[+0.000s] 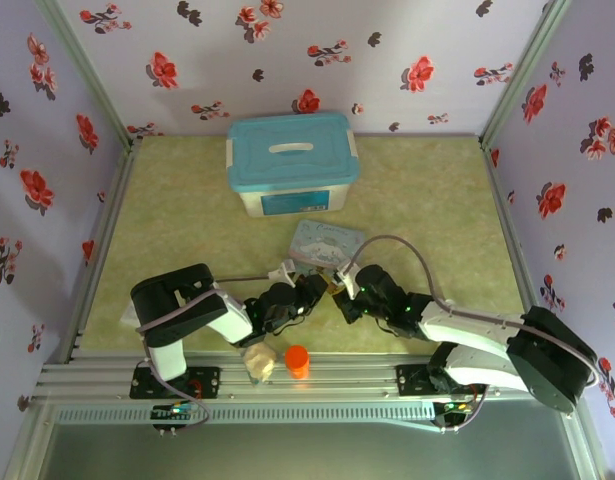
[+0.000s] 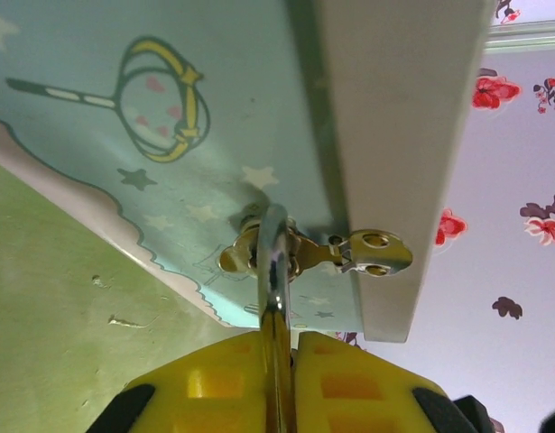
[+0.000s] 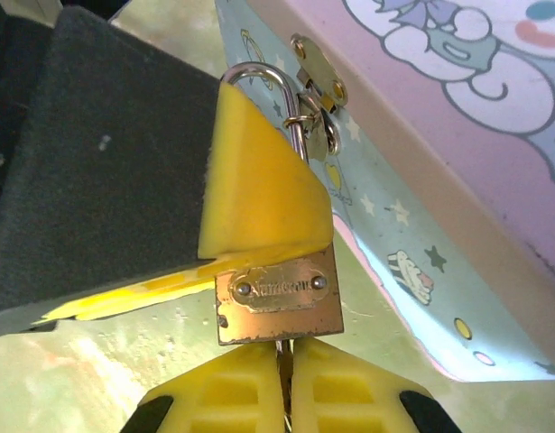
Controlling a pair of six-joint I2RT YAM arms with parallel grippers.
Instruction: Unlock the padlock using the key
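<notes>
Both of your arms meet just below the middle of the top view, at the lower edge of the tin (image 1: 327,245) lying on the worktop (image 1: 437,200). Your left fingers (image 2: 259,356) are clenched on the padlock (image 3: 277,302): at the bottom of the left wrist view the yellow pads squeeze its silvery shackle (image 2: 274,262) edge-on. In the right wrist view one of those pads covers the upper part of the brass body. The shackle (image 3: 259,74) curves over the top of that pad, left of centre near the upper edge. It passes through a small ring on the tin's brass hasp (image 3: 318,72), so the padlock hangs against the tin's pale blue side, low in the centre of the frame. Your right fingers (image 3: 263,365) are shut tight at the bottom centre. A thin dark sliver, the key (image 3: 280,347), is pinched between them and reaches up to the padlock's underside. You cannot tell how far it sits inside. Above the tin in the top view stands a blue-lidded box (image 1: 290,160). An orange cylinder (image 1: 297,360) and a beige lump (image 1: 259,362) sit side by side near the lower edge, between your arm bases.
</notes>
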